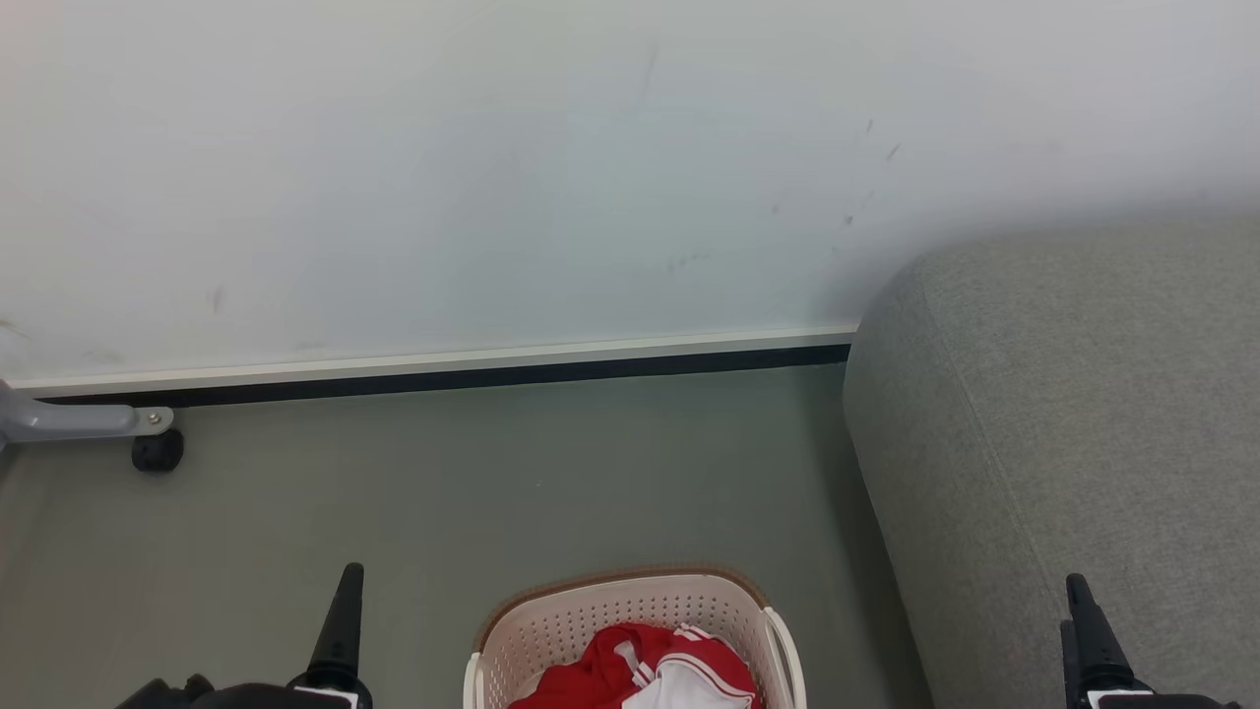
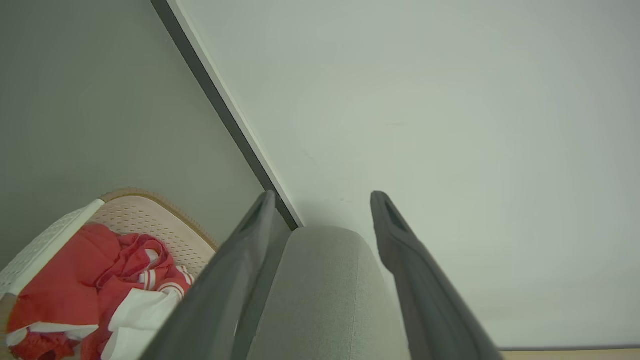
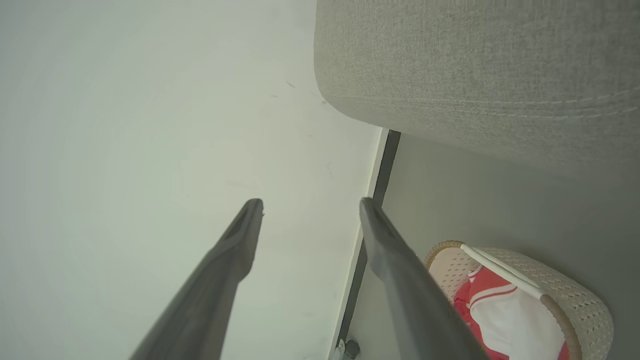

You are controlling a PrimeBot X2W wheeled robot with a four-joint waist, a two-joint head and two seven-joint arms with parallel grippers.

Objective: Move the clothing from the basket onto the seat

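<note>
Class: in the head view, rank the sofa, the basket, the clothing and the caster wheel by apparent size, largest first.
1. sofa
2. basket, partly cut off by the bottom edge
3. clothing inside it, also cut off
4. caster wheel, smallest, though farther from the camera

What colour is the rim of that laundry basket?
The basket rim is brown, woven-looking; the right wrist view shows it best.

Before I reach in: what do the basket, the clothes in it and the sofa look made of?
Basket: apparently rigid cream plastic, matte, perforated walls, brown woven-look rim. Clothing: soft red-and-white fabric, crumpled in folds; probably a sports knit. Sofa: grey woven upholstery, matte, grainy texture, stitched seam.
</note>
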